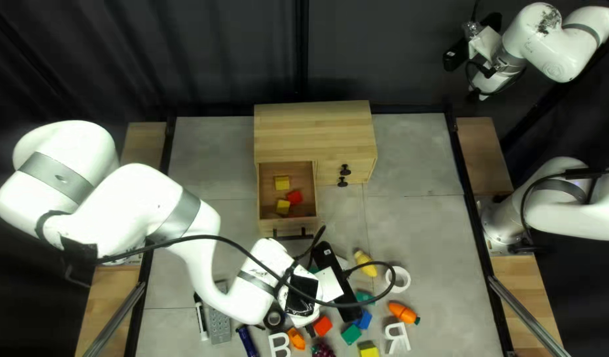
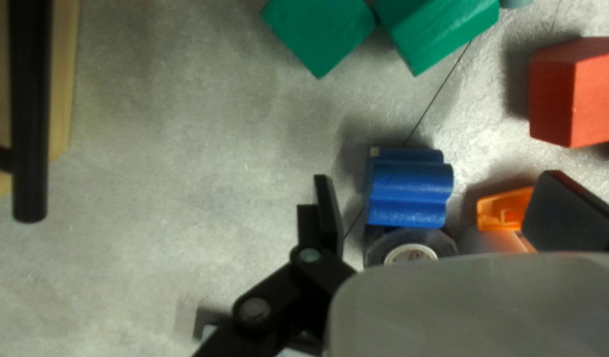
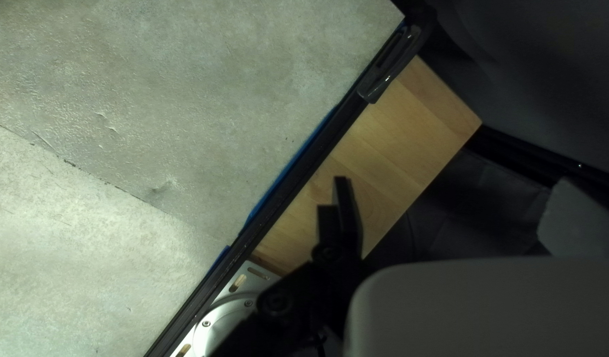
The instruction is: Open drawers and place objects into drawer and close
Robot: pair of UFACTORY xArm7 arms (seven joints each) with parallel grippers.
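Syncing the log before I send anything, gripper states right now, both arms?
Left gripper: open, holding nothing; a blue block shows between its fingers, touching neither.
Right gripper: open, holding nothing.

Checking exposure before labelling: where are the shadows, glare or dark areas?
Left wrist view: soft shadows beside the red rectangular painted block and blue ridged block; top left view: black hanging cloth curtain very dark, folds faint; right wrist view: flat grey stone-look tabletop bright, mild sheen, area past the flat pale wooden board dark.
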